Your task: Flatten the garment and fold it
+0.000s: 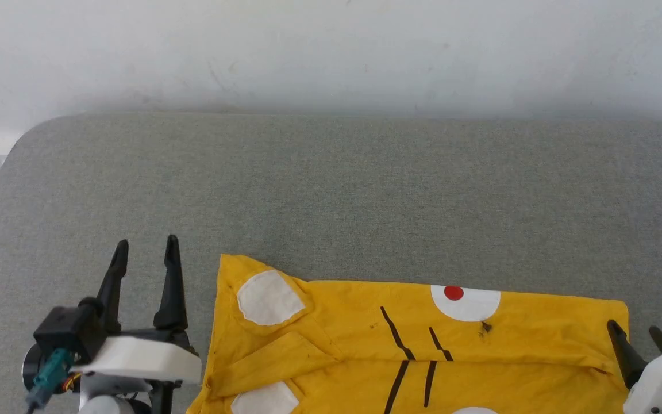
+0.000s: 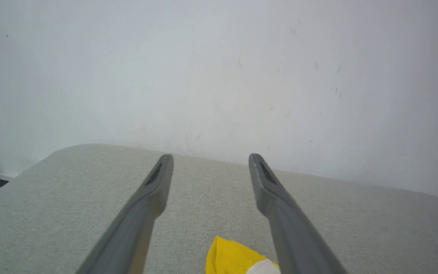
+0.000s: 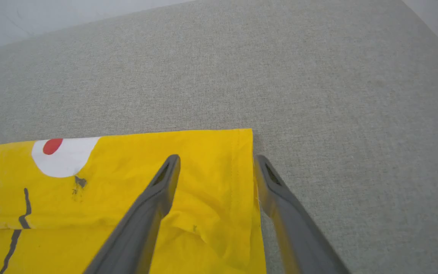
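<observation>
1. Our left claw [image 1: 146,241] sits at the lower left of the head view. Its fingers are spread wide with nothing held, and it's over the grey counter [image 1: 365,190] just beside the garment [image 1: 354,322].
2. Over at the lower right we've got the right claw [image 1: 632,328], also spread apart and not gripping anything. In its own wrist view, one finger is over the yellow cloth by the hem. The other is just off the edge, above the counter. Neither finger actually touches.
3. Between the two claws, the garment lies print side up on the near part of the counter. Its nearest portion is cut off by the bottom edge of the head view.
4. On it we can make out a white sleeve patch [image 1: 270,298] at the left end and dark whisker stripes [image 1: 398,334] around the middle. A red dot [image 1: 453,293] sits in a white circle at the far edge. A crease runs across the shirt, and the right end is a bit wrinkly.
5. Past the shirt it's just more counter, then a pale wall [image 1: 331,52] at the back.
</observation>
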